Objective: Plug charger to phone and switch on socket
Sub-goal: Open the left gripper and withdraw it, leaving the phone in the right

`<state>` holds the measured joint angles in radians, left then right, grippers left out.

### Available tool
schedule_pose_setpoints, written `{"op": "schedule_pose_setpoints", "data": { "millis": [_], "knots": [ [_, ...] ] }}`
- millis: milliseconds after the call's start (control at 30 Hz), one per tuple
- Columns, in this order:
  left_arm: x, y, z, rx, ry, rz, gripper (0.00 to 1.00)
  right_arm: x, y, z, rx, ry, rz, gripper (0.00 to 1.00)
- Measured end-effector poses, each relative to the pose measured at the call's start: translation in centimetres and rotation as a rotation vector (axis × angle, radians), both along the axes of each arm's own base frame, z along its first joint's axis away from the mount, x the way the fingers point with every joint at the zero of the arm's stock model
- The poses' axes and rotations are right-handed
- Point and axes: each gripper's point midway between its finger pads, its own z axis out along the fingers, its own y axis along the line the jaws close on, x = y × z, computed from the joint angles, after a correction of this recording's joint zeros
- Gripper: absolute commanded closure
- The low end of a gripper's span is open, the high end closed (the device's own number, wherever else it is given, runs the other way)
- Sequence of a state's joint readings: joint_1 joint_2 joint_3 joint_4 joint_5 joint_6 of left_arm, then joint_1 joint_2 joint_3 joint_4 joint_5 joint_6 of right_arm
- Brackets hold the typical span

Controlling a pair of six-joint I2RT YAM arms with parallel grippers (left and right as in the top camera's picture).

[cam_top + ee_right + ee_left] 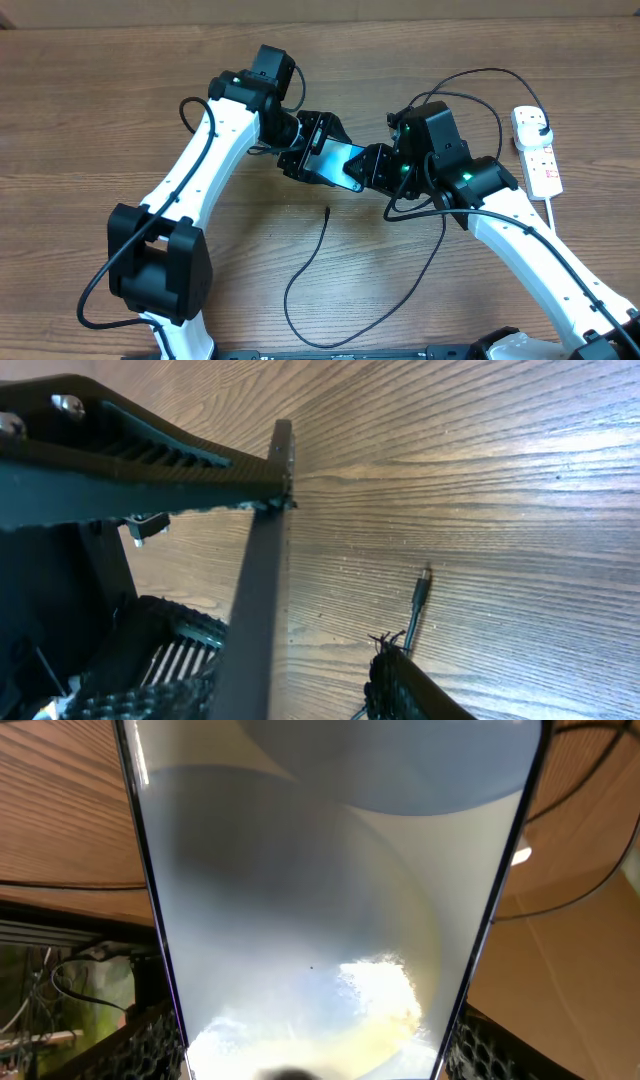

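Note:
The phone, its screen pale blue, is held above the table between both arms. My left gripper is shut on its left end; in the left wrist view the screen fills the frame between my fingers. My right gripper is open and straddles the phone's right end; the phone shows edge-on between its fingers, with a gap to the right finger. The charger's thin black cable loops on the table, its connector tip lying free below the phone, also seen in the right wrist view. The white socket strip lies at the far right with the black plug head in it.
The socket's white lead runs down the right side past my right arm. The black cable arcs over my right arm toward the plug head. Bare wooden table lies to the left and front.

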<state>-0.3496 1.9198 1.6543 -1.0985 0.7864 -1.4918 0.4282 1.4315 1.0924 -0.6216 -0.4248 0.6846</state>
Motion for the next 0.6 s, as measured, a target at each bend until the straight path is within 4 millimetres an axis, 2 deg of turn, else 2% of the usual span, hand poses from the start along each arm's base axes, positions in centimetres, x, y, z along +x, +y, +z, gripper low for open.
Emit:
{"op": "schedule_pose_setpoints", "data": {
  "millis": [233,600],
  "knots": [
    [-0.13,-0.96,0.18,-0.014,-0.018,-0.018,0.96,0.05,-0.07,-0.04,-0.005,-0.002,-0.003,0.64],
    [-0.22,-1.09,0.19,-0.013,-0.007,-0.012,0.96,0.08,-0.09,-0.04,-0.005,-0.003,-0.004,0.68]
  ]
}}
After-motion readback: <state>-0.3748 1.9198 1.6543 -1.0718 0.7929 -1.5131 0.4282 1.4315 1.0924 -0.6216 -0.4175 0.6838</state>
